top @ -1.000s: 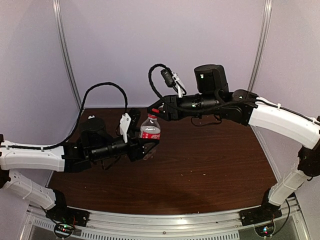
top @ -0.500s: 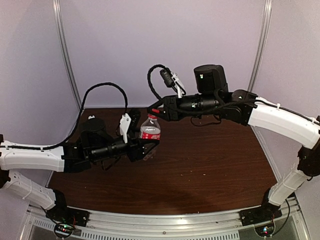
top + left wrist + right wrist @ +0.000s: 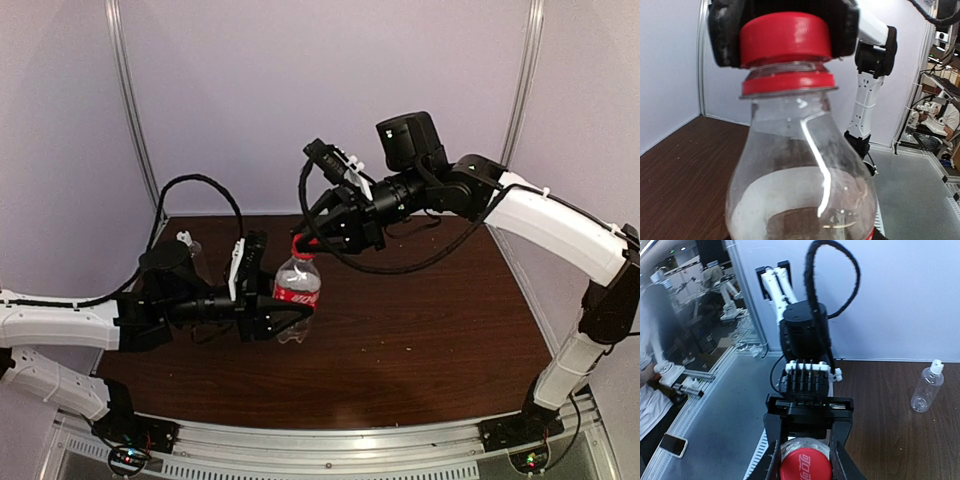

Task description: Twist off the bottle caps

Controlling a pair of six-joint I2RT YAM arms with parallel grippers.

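Observation:
The shorter bottle [image 3: 297, 288], clear with a red label band, is held off the table by my left gripper [image 3: 288, 318], which is shut on its lower body. It fills the left wrist view [image 3: 800, 190]. Its red cap [image 3: 302, 246] sits on the neck above a red ring [image 3: 787, 84]. My right gripper [image 3: 805, 460] comes from the right and is shut on the red cap [image 3: 805, 468], with a finger [image 3: 772, 452] on each side. The taller plain bottle [image 3: 925, 392] with its white cap [image 3: 938, 367] stands on the table at the far left, alone.
The dark wooden table [image 3: 430, 320] has a purple back wall behind it. The taller bottle's white cap [image 3: 182, 238] shows just behind my left arm [image 3: 60, 325]. A black cable loops over each wrist. A metal rail [image 3: 330, 445] runs along the near edge.
My right wrist has turned and lifted, so its gripper now holds the cap from the right, tilted slightly down. My left gripper with the bottle has shifted slightly nearer.

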